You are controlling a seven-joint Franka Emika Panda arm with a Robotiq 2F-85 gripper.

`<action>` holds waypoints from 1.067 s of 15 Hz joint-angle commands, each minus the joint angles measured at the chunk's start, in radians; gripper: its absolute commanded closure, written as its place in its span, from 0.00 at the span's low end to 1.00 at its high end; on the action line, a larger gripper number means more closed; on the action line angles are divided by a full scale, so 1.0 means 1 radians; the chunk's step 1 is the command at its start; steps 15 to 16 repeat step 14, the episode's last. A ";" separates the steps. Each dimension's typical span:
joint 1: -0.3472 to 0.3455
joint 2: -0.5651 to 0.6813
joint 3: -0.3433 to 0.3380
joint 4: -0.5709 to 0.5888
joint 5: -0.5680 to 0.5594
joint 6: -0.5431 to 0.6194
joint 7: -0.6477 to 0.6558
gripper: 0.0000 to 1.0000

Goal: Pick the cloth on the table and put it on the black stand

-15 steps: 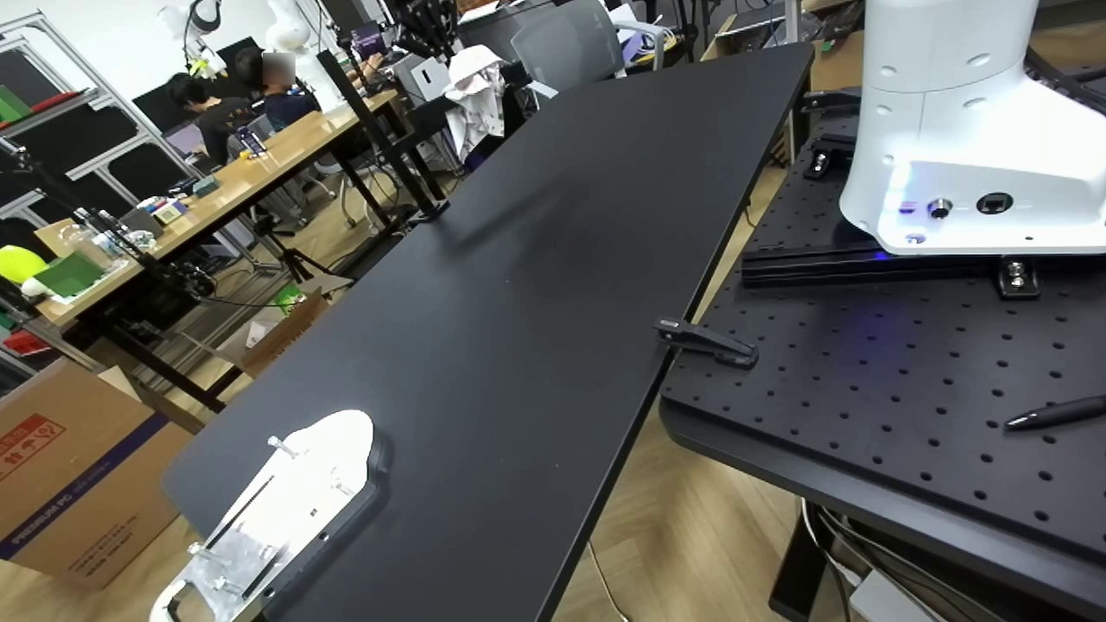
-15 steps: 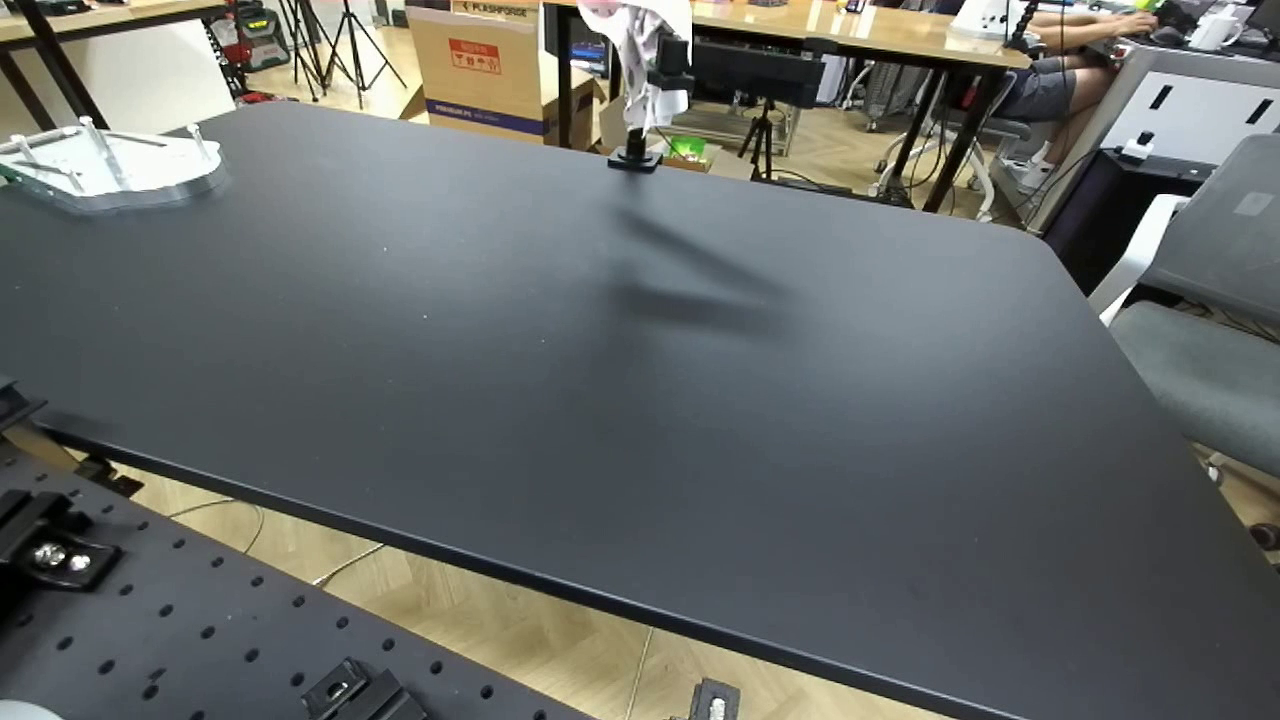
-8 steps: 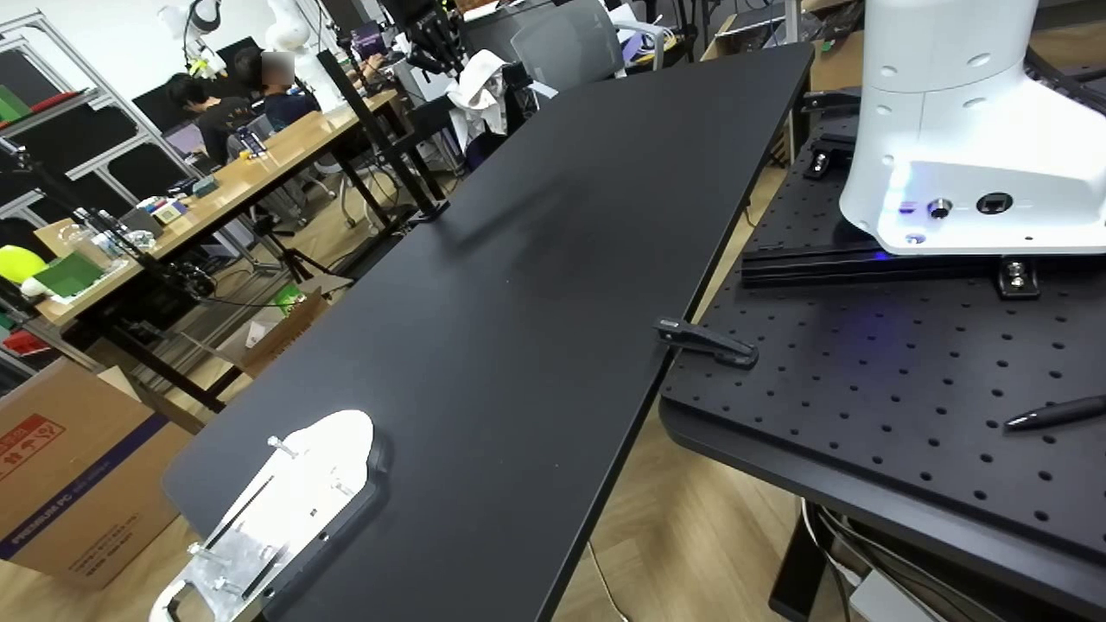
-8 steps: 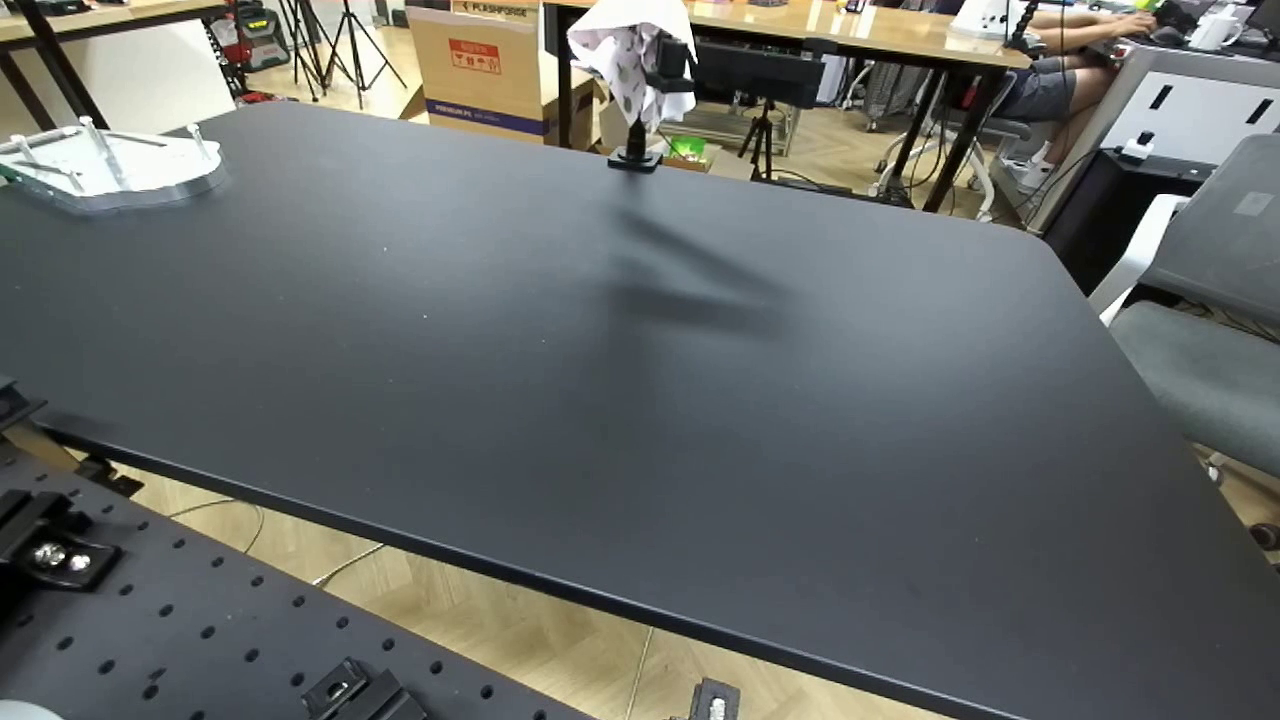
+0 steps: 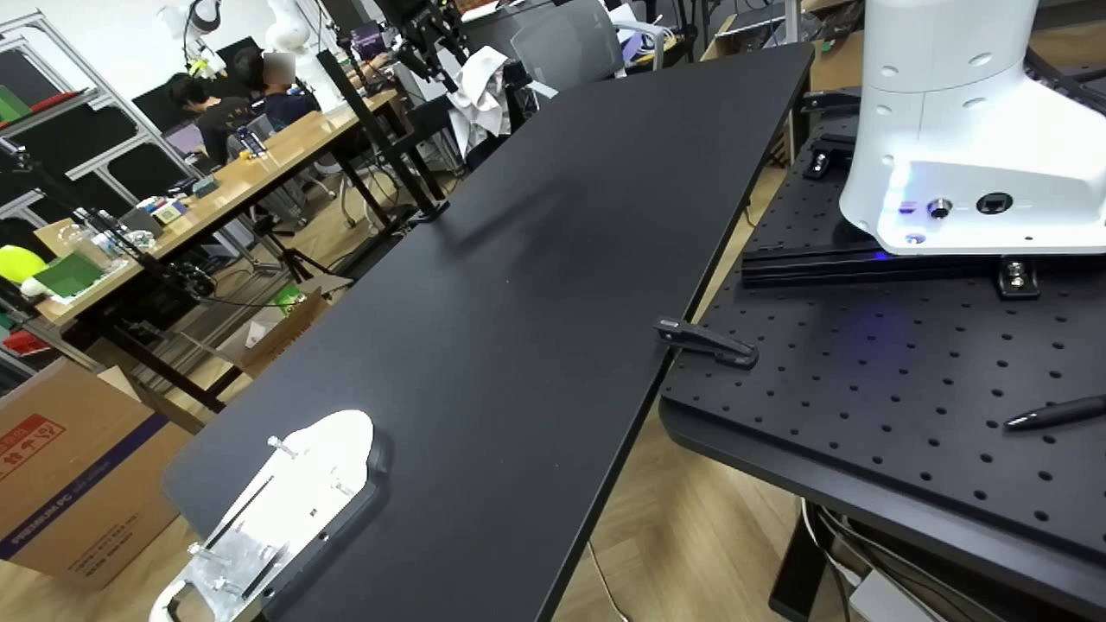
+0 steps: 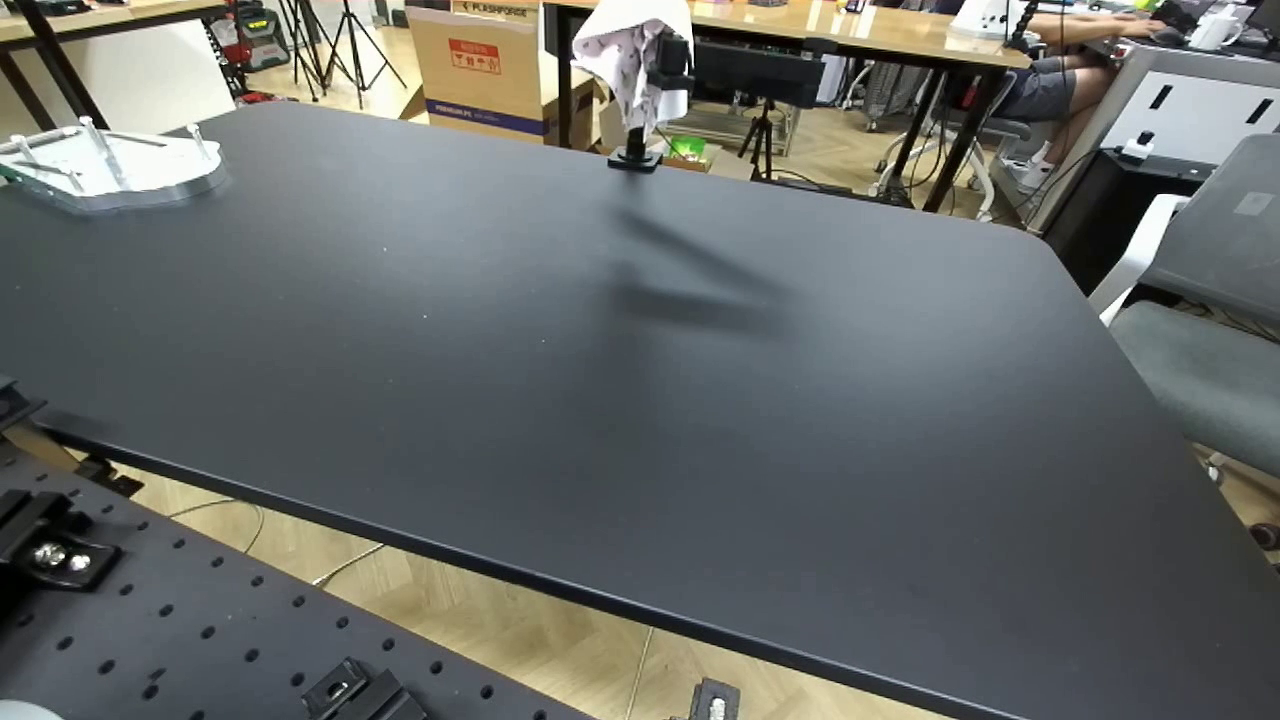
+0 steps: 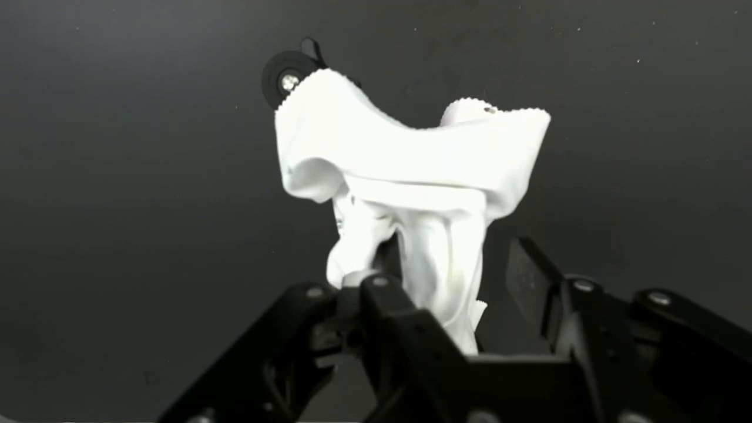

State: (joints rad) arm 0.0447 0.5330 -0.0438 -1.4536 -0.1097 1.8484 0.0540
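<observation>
The white cloth (image 7: 429, 153) hangs draped over the black stand (image 5: 359, 99) at the table's far edge. It shows in both exterior views, bunched into folds below a wider flap (image 6: 640, 50). In the wrist view a round black knob (image 7: 273, 79) of the stand peeks out beside the cloth; the parts underneath are covered. My gripper (image 7: 440, 282) stands over the lower folds, its fingers apart. One finger pad (image 7: 526, 279) is clear of the fabric, while the opposite finger overlaps the folds; whether it touches cannot be told. An exterior view shows my gripper (image 5: 449, 69) beside the cloth.
A white board with upright pegs (image 5: 320, 466) lies on the black table (image 5: 536, 345) near one end. The stand's crossbar (image 6: 755, 75) reaches sideways at the table edge. A grey chair (image 6: 1200, 260) stands beyond the other end.
My fingers have parted and the gripper has come lower beside the cloth. The cloth's upper part has slumped and spread wider over the stand, away from the gripper.
</observation>
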 commanded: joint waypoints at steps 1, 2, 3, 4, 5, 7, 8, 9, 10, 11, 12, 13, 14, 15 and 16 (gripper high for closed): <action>0.009 -0.029 0.004 0.016 -0.040 -0.024 -0.004 0.17; 0.012 -0.035 0.005 0.018 -0.047 -0.023 -0.004 0.11; 0.017 -0.044 0.006 0.017 -0.057 -0.020 -0.003 0.05; 0.021 -0.052 0.008 0.018 -0.065 -0.019 -0.003 0.01; 0.024 -0.059 0.010 0.020 -0.070 -0.018 -0.003 0.00; 0.029 -0.072 0.015 0.020 -0.078 -0.021 -0.002 0.00; 0.029 -0.078 0.019 0.020 -0.074 -0.030 -0.009 0.00; 0.026 -0.082 0.023 0.020 -0.065 -0.046 -0.016 0.00; 0.023 -0.086 0.028 0.018 -0.058 -0.060 -0.028 0.00; 0.018 -0.089 0.033 0.016 -0.048 -0.081 -0.039 0.00; 0.024 -0.072 0.029 0.018 -0.059 -0.041 -0.017 0.00; 0.024 -0.072 0.030 0.018 -0.058 -0.045 -0.018 0.00; 0.024 -0.070 0.030 0.018 -0.058 -0.043 -0.018 0.00; 0.024 -0.070 0.030 0.018 -0.058 -0.043 -0.018 0.00; 0.024 -0.070 0.030 0.018 -0.058 -0.043 -0.018 0.00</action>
